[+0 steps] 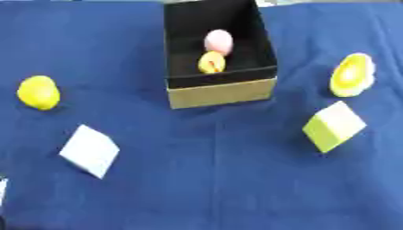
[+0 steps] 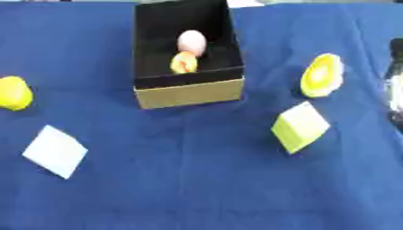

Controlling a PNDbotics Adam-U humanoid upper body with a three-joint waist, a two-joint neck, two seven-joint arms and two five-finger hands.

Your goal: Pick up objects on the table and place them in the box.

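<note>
The right hand (image 2: 396, 85) shows only in the right eye view, as a dark and silvery shape cut off by the right edge, just right of the yellow oval (image 2: 321, 75). Too little of it is in frame to tell whether its fingers are spread or curled, and it touches none of the objects as far as can be seen. At the lower left edge of the left eye view a small pale sliver sits low against the frame; what it is cannot be made out.

The box (image 1: 223, 92) stands at the far middle of the blue cloth (image 1: 220, 179), its inside black and its near wall tan cardboard. Two things lie in it: a pink egg (image 1: 219, 41) toward the far side and a yellow-orange piece (image 1: 211, 62) touching it on the near side.

Four objects lie on the cloth outside the box. A yellow round fruit (image 1: 38, 92) lies to the far left, well apart from the box. A white block (image 1: 90, 150) lies nearer, to the left, tilted on a corner. To the right, the yellow oval with its pale rim lies level with the box's near wall, and a yellow-green block (image 1: 333, 126) sits nearer than it, also tilted.

The left eye view shows the fruit whole; the right eye view cuts it at the left edge.
</note>
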